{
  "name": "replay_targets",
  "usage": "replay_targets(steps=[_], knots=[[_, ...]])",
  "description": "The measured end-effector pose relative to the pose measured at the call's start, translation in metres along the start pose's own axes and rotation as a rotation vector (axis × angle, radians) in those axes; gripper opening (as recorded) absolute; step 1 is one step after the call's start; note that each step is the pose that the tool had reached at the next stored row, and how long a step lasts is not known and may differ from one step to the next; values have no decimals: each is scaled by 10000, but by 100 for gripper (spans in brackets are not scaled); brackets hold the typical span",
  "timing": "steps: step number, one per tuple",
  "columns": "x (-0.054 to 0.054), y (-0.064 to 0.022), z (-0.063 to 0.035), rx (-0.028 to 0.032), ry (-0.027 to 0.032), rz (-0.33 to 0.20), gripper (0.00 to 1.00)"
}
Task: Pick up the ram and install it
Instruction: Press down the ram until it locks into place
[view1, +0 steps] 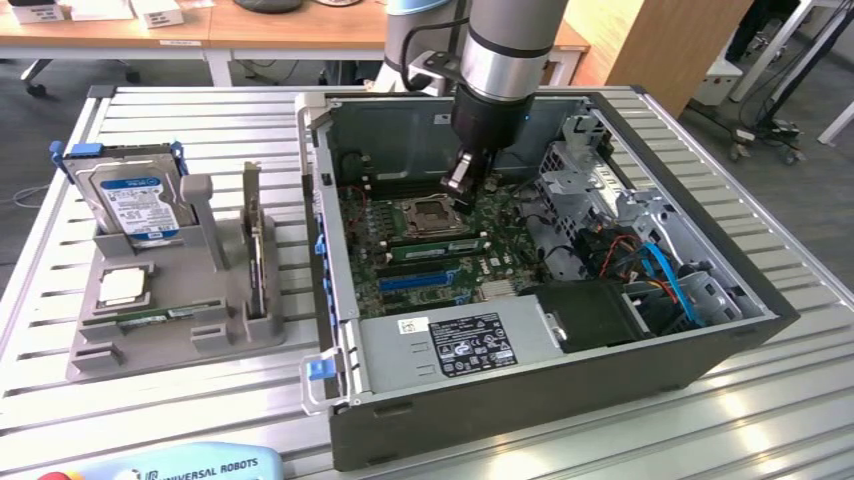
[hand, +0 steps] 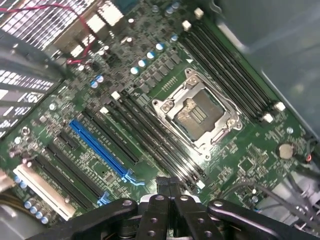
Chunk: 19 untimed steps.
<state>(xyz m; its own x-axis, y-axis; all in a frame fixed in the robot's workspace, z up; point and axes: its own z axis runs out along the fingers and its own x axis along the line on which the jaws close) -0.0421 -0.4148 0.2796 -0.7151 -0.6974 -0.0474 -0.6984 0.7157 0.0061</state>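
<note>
**Claw shut over the motherboard**

Gripper (view1: 459, 190) is closed, empty, hovering inside the PC case (view1: 534, 395) near the CPU socket (hand: 197, 114). Wrist view shows the memory slots (hand: 150, 140) right under it. A ram (view1: 434, 240) stick sits just beside the socket; case walls are close.

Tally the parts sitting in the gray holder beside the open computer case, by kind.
Hard drive: 1
CPU chip: 1
Ram stick, lying flat: 1
Upright circuit card: 1
Total: 4
</note>
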Motion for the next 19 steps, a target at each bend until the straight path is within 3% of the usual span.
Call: replay_targets(steps=[19], knots=[[-1,1,0,153,-41,2706,10]])
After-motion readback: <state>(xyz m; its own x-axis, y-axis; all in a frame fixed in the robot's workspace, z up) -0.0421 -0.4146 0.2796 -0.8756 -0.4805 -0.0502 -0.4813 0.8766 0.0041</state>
